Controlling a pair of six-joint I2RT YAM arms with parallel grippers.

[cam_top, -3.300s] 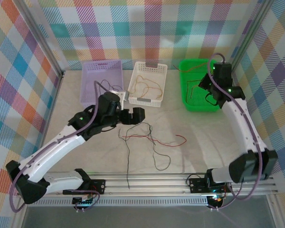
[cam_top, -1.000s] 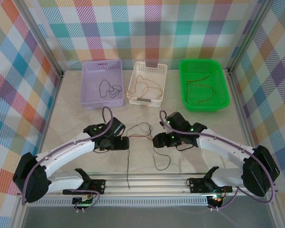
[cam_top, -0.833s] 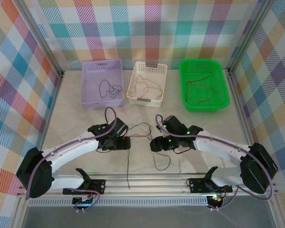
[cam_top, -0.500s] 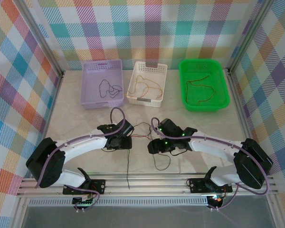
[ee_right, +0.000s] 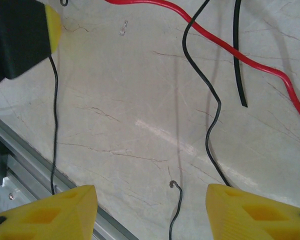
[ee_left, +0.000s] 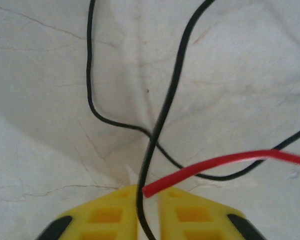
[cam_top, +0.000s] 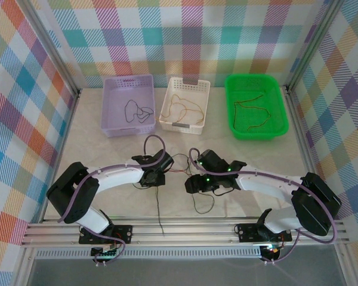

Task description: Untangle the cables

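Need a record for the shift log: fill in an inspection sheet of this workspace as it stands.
Surface: pale, veined table with loose wires lying on it.
Job's things: black wire and red wire crossed on the table between the arms; purple basket, white basket and green basket at the back each hold a wire.
Clutter: nothing seen.
Grippers: left gripper shut on the black wire, with the red wire's end at its tips; right gripper open above the table, holding nothing.
Cables: purple arm cables run along both arms, one looped above the left wrist.
Surroundings: checked walls; metal rail at the near edge.
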